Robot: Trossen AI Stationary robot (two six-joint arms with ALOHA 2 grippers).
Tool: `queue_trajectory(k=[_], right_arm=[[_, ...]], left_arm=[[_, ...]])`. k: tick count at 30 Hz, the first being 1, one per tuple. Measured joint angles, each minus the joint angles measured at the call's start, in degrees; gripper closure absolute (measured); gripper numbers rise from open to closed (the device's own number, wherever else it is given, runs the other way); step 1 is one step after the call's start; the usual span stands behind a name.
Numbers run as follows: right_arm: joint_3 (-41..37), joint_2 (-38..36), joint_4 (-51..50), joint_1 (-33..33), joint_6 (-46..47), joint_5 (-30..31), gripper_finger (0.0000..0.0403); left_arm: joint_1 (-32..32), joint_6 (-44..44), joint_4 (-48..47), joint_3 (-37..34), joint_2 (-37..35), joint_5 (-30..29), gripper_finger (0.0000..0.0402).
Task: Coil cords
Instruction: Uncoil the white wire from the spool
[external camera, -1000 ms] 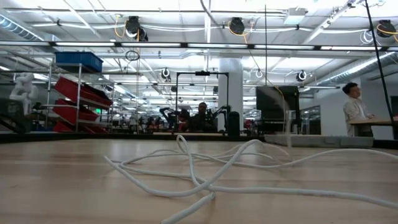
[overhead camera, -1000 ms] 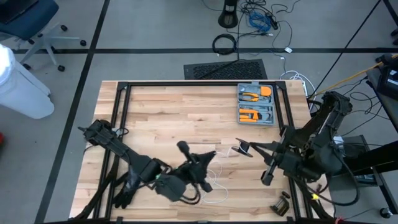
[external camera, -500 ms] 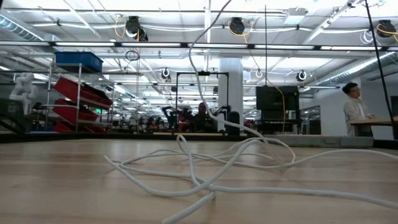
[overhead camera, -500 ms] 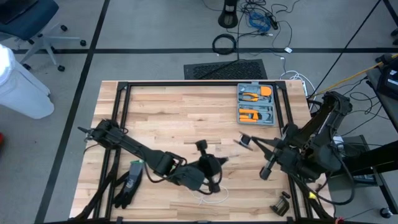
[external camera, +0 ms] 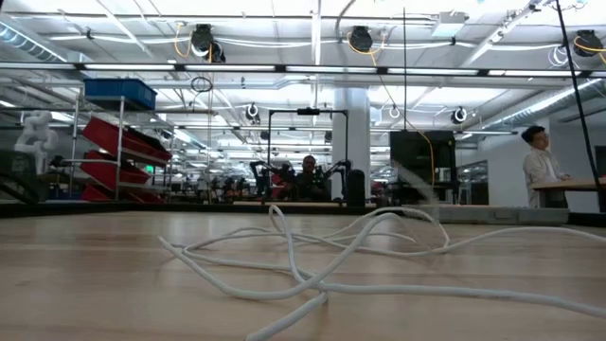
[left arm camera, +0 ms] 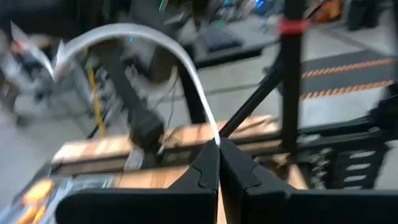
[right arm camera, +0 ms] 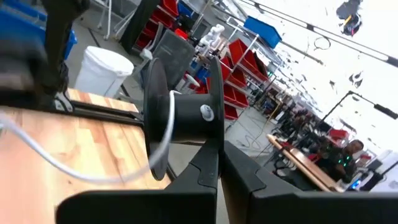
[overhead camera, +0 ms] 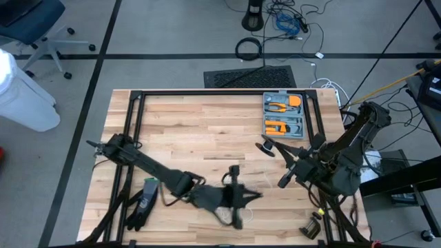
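The thin white flexible cord point(external camera: 312, 256) lies in loose tangled loops on the front part of the pale wooden butcher-block table point(overhead camera: 186, 131), nearest the low camera; high above it, near the table's front edge, the left gripper point(overhead camera: 238, 196) has its dark fingers pressed together on a strand of that cord, which arches up and away from the fingertips in the left wrist view point(left arm camera: 180, 56); farther in and to the right, the right gripper point(overhead camera: 265, 148) is pinched shut on a black round spool with wide flanges point(right arm camera: 186, 118), with a turn of the white cord hanging over the drum; behind it, at the back right of the table, sits a grey tray of orange-handled tools point(overhead camera: 284, 115); beyond the table a person point(external camera: 542, 169) stands in the room
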Motion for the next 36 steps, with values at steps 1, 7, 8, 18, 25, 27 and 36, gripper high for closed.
queue_trajectory(k=[1,7,8,18,25,27,36], right_arm=[[0.0,0.0,-1.62,0.0,0.81,-0.02,0.0403],[0.0,0.0,-7.36,0.02,2.78,-0.1,0.0403],[0.0,0.0,-8.19,0.02,2.99,-0.44,0.0403],[0.0,-0.08,-13.77,0.22,4.0,-14.94,0.0403],[0.0,-1.27,-11.24,3.37,2.73,-14.45,0.0403],[0.0,-1.83,-8.93,4.85,1.92,-13.53,0.0403],[0.0,-2.6,-0.66,11.99,-4.1,-2.29,0.0403]], left_arm=[[-0.75,1.22,1.05,0.0,-0.5,-0.01,0.04],[-5.2,7.25,3.13,0.0,-4.08,-7.16,0.04],[-5.98,8.37,3.04,0.0,-4.65,-9.7,0.04],[-12.33,25.21,2.8,0.0,-5.79,-47.27,0.04],[-12.39,29.86,1.75,0.0,-5.82,-58.65,0.04],[-12.37,29.61,1.01,0.0,-5.82,-58.74,0.04],[-12.45,29.5,-0.44,0.0,-5.84,-58.72,0.04]])
